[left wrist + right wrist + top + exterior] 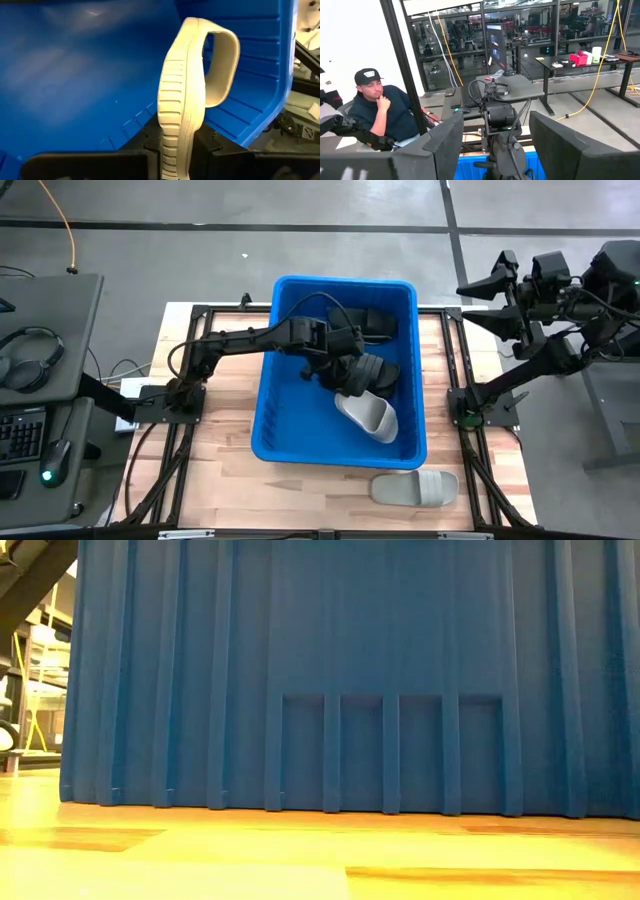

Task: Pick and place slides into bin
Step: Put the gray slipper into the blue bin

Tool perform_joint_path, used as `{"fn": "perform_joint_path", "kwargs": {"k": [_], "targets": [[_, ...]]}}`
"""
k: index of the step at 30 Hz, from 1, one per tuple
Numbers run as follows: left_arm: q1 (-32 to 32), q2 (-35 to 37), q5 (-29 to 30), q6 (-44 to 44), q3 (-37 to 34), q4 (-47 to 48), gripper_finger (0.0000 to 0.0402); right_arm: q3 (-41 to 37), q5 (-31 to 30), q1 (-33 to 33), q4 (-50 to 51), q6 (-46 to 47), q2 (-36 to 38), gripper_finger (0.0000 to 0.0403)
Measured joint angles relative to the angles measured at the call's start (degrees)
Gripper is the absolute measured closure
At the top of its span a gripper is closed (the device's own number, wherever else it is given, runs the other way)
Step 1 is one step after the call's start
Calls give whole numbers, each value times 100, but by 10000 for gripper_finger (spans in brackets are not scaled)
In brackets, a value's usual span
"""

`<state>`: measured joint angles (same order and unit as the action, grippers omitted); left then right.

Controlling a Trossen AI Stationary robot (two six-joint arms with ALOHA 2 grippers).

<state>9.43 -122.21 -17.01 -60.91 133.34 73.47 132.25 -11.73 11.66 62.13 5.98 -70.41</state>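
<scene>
Starting at the left, the left arm reaches from its mount out over the blue bin (268, 415), and the left gripper (352, 375) hangs inside it, pinching a light grey slide (367, 416) by the edge of its sole; in the left wrist view that slide (182, 95) stands on edge between the two dark fingers (147, 145), strap outward, above the bin's sloping wall. Black slides (375, 323) already lie piled toward the far end of the bin, just beside the gripper. Farther right, a second light grey slide (415, 487) rests on the wooden counter (215, 465) just outside the bin's near wall. At the far right the right arm waits well clear of the counter, its right gripper (495, 137) about half open and holding nothing. The risk, as I judge it, lies in the thin edge grip: the slide could twist or slip out early, or catch on the black pile and tip awkwardly when let go. The slide left outside sits tight against the wall, so a descent there could strike the rim.
</scene>
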Motion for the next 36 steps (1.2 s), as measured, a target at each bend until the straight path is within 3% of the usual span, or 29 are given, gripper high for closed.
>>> {"fn": "perform_joint_path", "kwargs": {"k": [9, 16, 29, 36], "targets": [[74, -99, 160, -117, 13, -53, 366, 0, 20, 0, 37, -2, -2, 186], [57, -328, -169, -191, -9, -363, 366, 0, 20, 1, 84, -2, -2, 192], [31, -356, -187, -198, -2, -337, 366, 0, 20, 2, 110, -46, -2, 192], [31, -357, -214, -187, -2, -72, 331, 0, 20, 1, 110, -68, -2, 192]]}}
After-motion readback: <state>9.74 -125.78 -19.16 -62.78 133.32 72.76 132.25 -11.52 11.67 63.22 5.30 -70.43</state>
